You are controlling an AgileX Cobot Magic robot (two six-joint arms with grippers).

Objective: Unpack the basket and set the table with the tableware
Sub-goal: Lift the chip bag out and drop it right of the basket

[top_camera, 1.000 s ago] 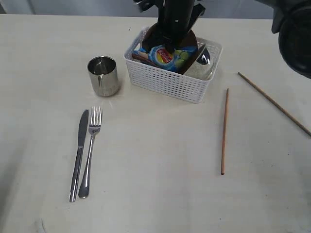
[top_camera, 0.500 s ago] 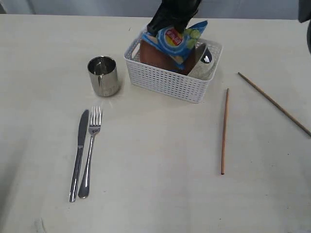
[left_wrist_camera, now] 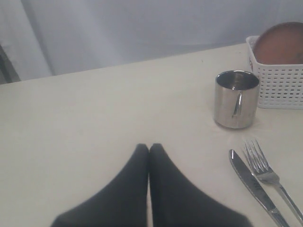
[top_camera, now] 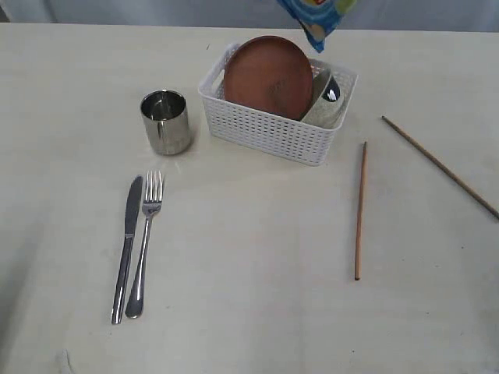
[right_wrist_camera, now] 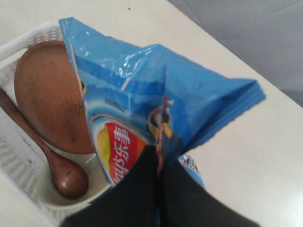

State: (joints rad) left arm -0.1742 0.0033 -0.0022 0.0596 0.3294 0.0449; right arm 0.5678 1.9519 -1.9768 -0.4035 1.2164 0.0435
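In the exterior view, the blue crisp packet (top_camera: 318,17) hangs at the top edge, clear above the white basket (top_camera: 273,131), inside which it lay a second ago. The reddish-brown plate (top_camera: 269,75) now stands uncovered, leaning in the basket.

Left wrist view: the left gripper (left_wrist_camera: 149,147), jaws together and empty, is well away from the steel cup (left_wrist_camera: 236,99).

Right wrist view: the right gripper (right_wrist_camera: 157,153) is pinched tight on the blue crisp packet (right_wrist_camera: 156,94). The wooden spoon (right_wrist_camera: 52,156) lies in the basket.

**Left gripper** (left_wrist_camera: 149,147): dark jaws closed, meeting tip to tip. **Right gripper** (right_wrist_camera: 158,152): jaws clamped together on the creased edge of the blue crisp packet (right_wrist_camera: 142,104), which hangs at the top edge of the exterior view, right of centre.
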